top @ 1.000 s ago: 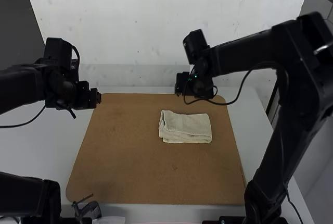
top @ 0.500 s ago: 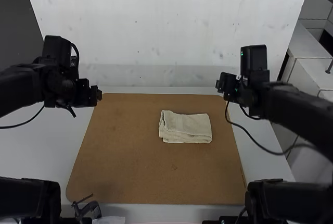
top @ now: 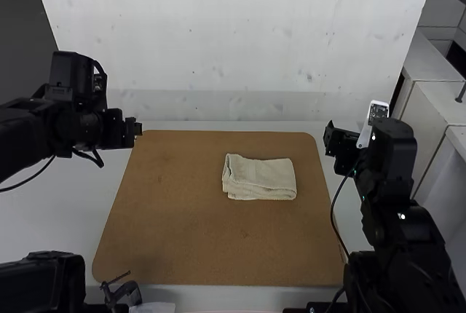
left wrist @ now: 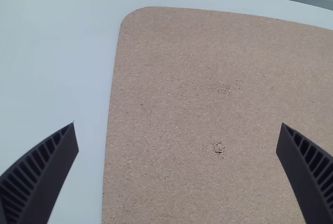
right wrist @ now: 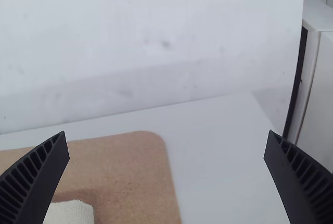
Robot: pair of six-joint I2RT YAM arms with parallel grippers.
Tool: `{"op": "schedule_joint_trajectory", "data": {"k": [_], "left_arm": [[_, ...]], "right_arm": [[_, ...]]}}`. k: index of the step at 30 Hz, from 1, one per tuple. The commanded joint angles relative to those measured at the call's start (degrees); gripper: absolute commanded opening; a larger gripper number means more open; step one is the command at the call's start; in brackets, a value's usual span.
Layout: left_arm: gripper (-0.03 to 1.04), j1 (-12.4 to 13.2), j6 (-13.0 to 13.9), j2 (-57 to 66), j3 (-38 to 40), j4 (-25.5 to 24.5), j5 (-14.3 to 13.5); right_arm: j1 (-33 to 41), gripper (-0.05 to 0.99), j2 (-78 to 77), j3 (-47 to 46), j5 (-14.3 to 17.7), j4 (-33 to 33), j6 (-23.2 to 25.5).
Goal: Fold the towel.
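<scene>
The cream towel [top: 260, 177] lies folded into a compact rectangle on the brown board, right of its middle, with layered edges at its left end. My left gripper [top: 138, 132] is over the board's far left corner, away from the towel; in the left wrist view the left gripper [left wrist: 178, 135] stands open with nothing between its fingers. Beyond the board's right edge is my right gripper [top: 329, 140], apart from the towel. The right wrist view has the right gripper [right wrist: 165, 143] open, and a corner of the towel [right wrist: 70, 213].
The brown board [top: 182, 233] rests on a white table [top: 69, 204]. Behind it rises a white wall [top: 218, 44]. A white cabinet [top: 437, 109] stands at the right, and a small black clamp-like part [top: 124, 292] is at the near left edge.
The right arm has swung away from above the board near the towel, out past its right edge, and drawn back. The left arm has shifted only slightly. The towel lies unchanged.
</scene>
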Motion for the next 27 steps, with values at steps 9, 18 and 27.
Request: {"op": "schedule_joint_trajectory", "data": {"k": [9,18,27], "left_arm": [[0.98,-0.52,0.43,-15.84,-2.24,-2.55,-2.79],[0.97,-0.26,-2.82,-28.93,-0.14,-9.05,-4.02],[0.96,1.85,-6.16,-35.70,2.06,-12.39,-6.66]], "right_arm": [[-1.87,0.96,-7.11,-2.54,1.18,1.01,-2.42],[-1.95,0.96,-13.35,-5.97,1.18,0.31,-2.77],[-1.95,0.96,-13.26,-6.41,1.00,1.36,-2.77]]}}
